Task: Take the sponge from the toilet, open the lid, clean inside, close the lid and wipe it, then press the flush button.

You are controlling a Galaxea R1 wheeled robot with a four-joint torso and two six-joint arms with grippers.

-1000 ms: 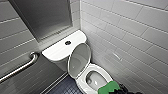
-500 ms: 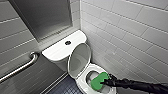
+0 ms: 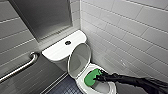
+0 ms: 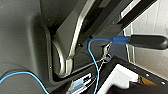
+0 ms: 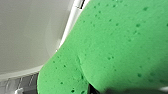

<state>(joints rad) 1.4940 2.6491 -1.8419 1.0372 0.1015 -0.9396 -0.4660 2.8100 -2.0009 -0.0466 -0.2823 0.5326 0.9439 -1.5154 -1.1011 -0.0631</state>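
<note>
While the right gripper [image 3: 97,79] clamps the sponge [image 3: 90,78] against the toilet [image 3: 56,52] bowl's inner wall, beside the raised lid [image 3: 79,59], hard scrubbing could probably drag the sponge loose into the water.

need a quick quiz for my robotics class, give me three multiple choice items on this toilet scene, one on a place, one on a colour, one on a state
1. Where is the sponge?
A at the bowl of the toilet
B on the floor
C on the wall rail

2. What colour is the sponge?
A yellow
B green
C blue

3. How does the lid stand?
A shut
B raised open
C taken off

Answers:
1 A: the head view shows it against the white bowl, at the right gripper.
2 B: it is bright green in the head and right wrist views.
3 B: the lid stands upright with the bowl exposed.
</note>
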